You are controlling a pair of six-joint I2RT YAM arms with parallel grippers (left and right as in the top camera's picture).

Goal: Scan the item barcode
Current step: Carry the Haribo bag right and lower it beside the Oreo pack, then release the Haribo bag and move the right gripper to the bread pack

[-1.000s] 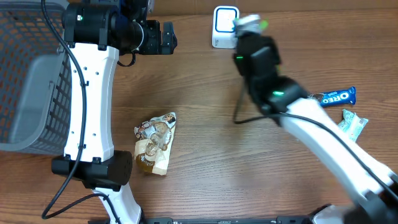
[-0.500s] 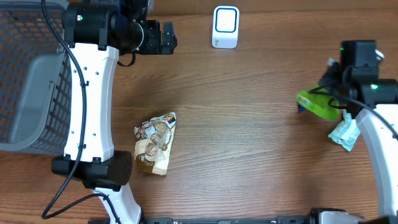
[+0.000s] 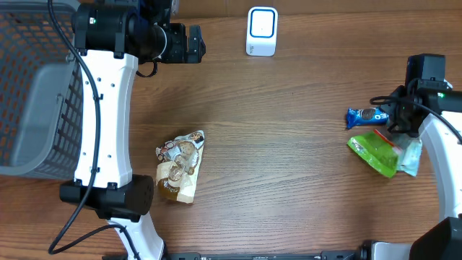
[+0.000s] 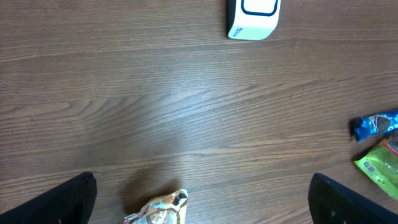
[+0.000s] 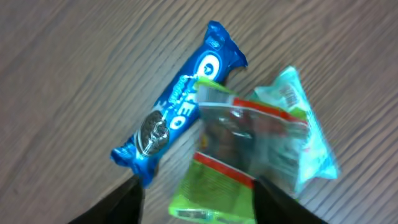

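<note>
- We look down on a brown wood-grain table point(image 3: 289, 180), matte, with fine streaks running across it.
- The right gripper point(image 5: 196, 186) has its dark fingers spread; nothing is pinched.
- Below and between those fingers lies the green pouch point(image 3: 373, 153), a flat, glossy packet with a clear window and red bands, blurred in the wrist view.
- Beside the pouch, just off the gripper, are a slim blue Oreo pack point(image 3: 367, 115) and a crinkled pale teal packet point(image 3: 411, 155).
- The left gripper point(image 4: 202, 180) is spread wide over bare wood.
- Ahead of it stands the scanner point(image 3: 261, 31), a boxy white block with rounded corners; well away from the scanner lies a crumpled brown snack bag point(image 3: 179, 167).
</note>
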